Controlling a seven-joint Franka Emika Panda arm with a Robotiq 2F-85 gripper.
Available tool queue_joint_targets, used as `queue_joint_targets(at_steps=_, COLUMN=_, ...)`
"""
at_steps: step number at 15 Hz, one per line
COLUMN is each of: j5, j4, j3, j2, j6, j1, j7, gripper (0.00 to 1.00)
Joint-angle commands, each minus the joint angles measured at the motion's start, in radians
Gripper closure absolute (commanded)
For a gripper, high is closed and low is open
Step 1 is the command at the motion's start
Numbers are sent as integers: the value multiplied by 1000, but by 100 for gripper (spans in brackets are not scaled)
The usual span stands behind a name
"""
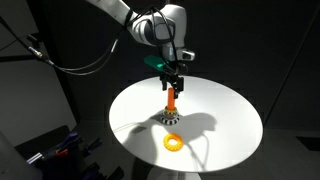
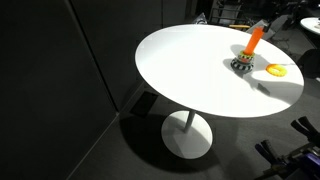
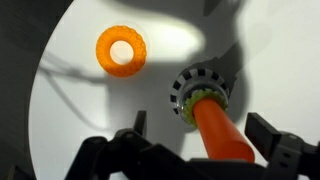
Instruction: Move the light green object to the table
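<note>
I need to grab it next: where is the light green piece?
In the wrist view the light green piece circles the foot of the orange peg, on its checkered base, right of the orange ring.

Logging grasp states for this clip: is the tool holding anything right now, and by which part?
Nothing is held. The tool is open, and its fingers stand clear on either side of the orange peg in the wrist view.

- This looks like a robotics lab: a dark room, with black wall panels (image 2: 60, 70) on the left in an exterior view.
- A round white table (image 2: 190, 75) on a pedestal base (image 2: 187, 138) stands brightly lit.
- A robot arm (image 1: 120, 15) trailing a cable (image 1: 80, 68) reaches over its far side.
</note>
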Motion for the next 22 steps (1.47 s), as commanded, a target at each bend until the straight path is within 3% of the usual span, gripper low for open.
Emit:
queue_joint_targets(at_steps=1, j5=-7, j4=-122, j3=2, j2=-81, j6=85, j1=-13, j7=-51, gripper=0)
queue_joint_targets(at_steps=8, j5=-9, j4=-267, j3=2, j2=-107, j6=338, j1=-10, j7=-75, gripper=0)
queue_joint_targets(at_steps=16, j5=-2, j4=-251, j3=3, j2=-84, j6=319, j1=-7, j7=-54, gripper=0)
queue_joint_targets(at_steps=22, j5=16, j4=-265, j3=17, j2=-24, j6=452, j1=-8, j7=-62, gripper=0)
